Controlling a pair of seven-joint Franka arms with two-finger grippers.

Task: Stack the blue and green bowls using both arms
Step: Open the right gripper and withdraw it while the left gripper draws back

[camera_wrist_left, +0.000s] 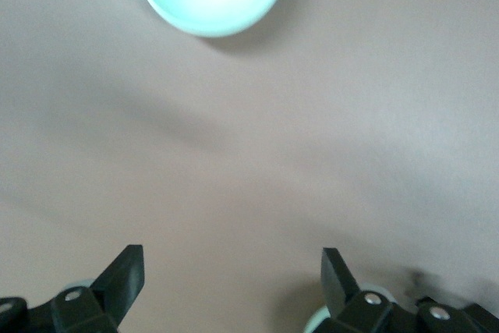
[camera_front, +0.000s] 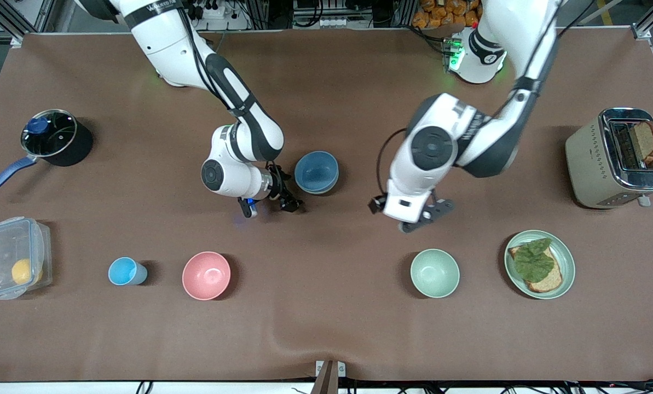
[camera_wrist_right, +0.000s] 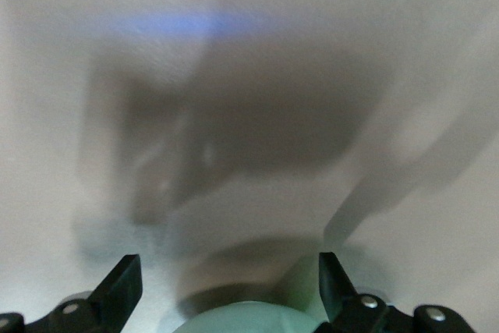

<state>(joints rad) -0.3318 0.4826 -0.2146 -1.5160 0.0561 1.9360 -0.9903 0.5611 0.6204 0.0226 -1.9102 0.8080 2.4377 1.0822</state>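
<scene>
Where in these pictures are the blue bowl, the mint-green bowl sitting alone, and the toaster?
blue bowl (camera_front: 316, 171), front view, on its inner bottom.
green bowl (camera_front: 434, 272), front view, on its inner bottom.
toaster (camera_front: 591, 164), front view, on its beige side wall.

The blue bowl is seen upright near the middle of the counter, a round, matte, dusty mid-blue bowl; a pale green rim shows just beneath its own, so it appears nested in a second bowl of like size. The green bowl, round, matte and pale mint, is set upright and empty on the counter, nearer to the front camera and toward the left arm's end, well apart from the blue bowl.
</scene>
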